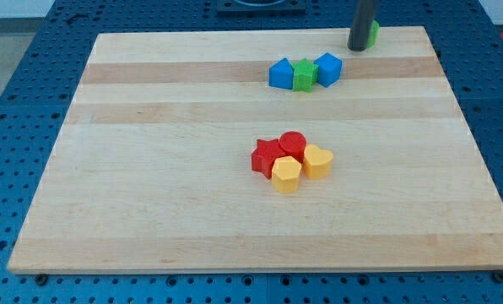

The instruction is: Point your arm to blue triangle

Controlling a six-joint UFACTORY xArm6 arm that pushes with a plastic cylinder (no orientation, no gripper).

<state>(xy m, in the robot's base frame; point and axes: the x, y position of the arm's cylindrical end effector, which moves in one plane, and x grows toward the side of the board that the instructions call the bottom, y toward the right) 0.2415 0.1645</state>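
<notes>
The blue triangle (280,73) lies near the view's top, left end of a row of three touching blocks, with a green star (304,75) in the middle and a blue cube (328,68) on the right. My tip (358,48) stands at the board's top edge, up and to the right of that row, apart from the blue triangle. A green block (374,33) is partly hidden right behind the rod, touching or nearly touching it.
A cluster sits at the board's middle: a red star (267,156), a red cylinder (293,145), a yellow hexagon (286,176) and a yellow heart (317,160). The wooden board (150,169) lies on a blue perforated table.
</notes>
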